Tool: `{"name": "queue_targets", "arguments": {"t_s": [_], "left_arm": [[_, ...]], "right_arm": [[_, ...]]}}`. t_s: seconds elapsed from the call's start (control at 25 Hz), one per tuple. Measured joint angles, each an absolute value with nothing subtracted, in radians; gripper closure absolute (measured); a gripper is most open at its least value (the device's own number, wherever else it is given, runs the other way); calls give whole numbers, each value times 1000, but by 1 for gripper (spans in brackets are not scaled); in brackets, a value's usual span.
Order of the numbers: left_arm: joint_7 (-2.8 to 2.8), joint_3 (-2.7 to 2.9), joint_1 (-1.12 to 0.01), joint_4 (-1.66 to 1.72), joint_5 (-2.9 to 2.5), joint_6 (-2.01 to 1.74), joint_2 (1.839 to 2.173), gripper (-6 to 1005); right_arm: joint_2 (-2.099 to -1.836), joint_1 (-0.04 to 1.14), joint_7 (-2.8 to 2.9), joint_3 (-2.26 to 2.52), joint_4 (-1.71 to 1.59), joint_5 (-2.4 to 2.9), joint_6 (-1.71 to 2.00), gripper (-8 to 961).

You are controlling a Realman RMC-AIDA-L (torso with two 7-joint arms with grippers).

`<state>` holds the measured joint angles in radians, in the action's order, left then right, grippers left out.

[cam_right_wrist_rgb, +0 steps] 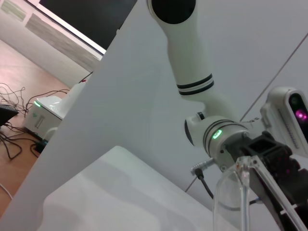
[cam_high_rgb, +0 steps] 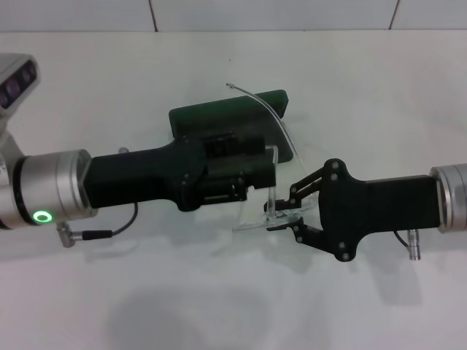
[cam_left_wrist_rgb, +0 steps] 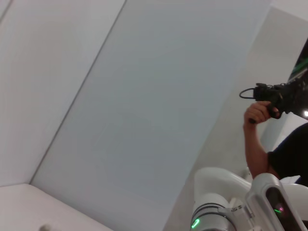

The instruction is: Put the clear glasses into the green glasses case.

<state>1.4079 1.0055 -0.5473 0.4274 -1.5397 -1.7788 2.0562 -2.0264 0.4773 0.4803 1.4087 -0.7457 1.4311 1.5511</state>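
The green glasses case (cam_high_rgb: pixel 219 117) lies on the white table (cam_high_rgb: pixel 109 87) at mid-back, partly covered by my left arm. My left gripper (cam_high_rgb: pixel 266 171) reaches in from the left and hovers over the case's near right part. The clear glasses (cam_high_rgb: pixel 255 221) hang just in front of the case, tilted, with one thin arm arching up and back over the case. My right gripper (cam_high_rgb: pixel 282 215) comes in from the right and is shut on the glasses' frame. A clear lens (cam_right_wrist_rgb: pixel 230 195) also fills the lower right wrist view, beside the black left gripper (cam_right_wrist_rgb: pixel 272 156).
The left wrist view shows a pale wall and a person holding a camera (cam_left_wrist_rgb: pixel 274 96) off to the side. A loose cable (cam_high_rgb: pixel 98 233) hangs under the left arm. The tiled wall edge runs along the table's back.
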Motion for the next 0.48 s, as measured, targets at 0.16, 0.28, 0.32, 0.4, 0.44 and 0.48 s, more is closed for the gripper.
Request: {"name": "queue_targets", "arguments": {"t_s": [0.16, 0.28, 0.32, 0.4, 0.44, 0.48], "left_arm": [[1408, 1031, -555, 426, -1543, -1778, 2061, 297], [1409, 1034, -561, 426, -1548, -1778, 2065, 297], [1411, 1034, -563, 426, -1549, -1778, 2067, 297], [1415, 1034, -565, 425, -1556, -1778, 2069, 297], [1416, 1034, -567, 425, -1561, -1778, 2070, 297], [1416, 1034, -569, 425, -1568, -1777, 2072, 297]], "right_arm": [[-2026, 478, 480, 1413, -742, 1431, 1551, 836], [-2026, 480, 480, 1413, -739, 1431, 1551, 835], [-2025, 480, 480, 1413, -739, 1431, 1551, 835], [-2025, 480, 480, 1413, -738, 1431, 1551, 835], [-2025, 480, 480, 1413, -738, 1431, 1551, 835], [-2025, 480, 480, 1413, -738, 1431, 1551, 835]]}}
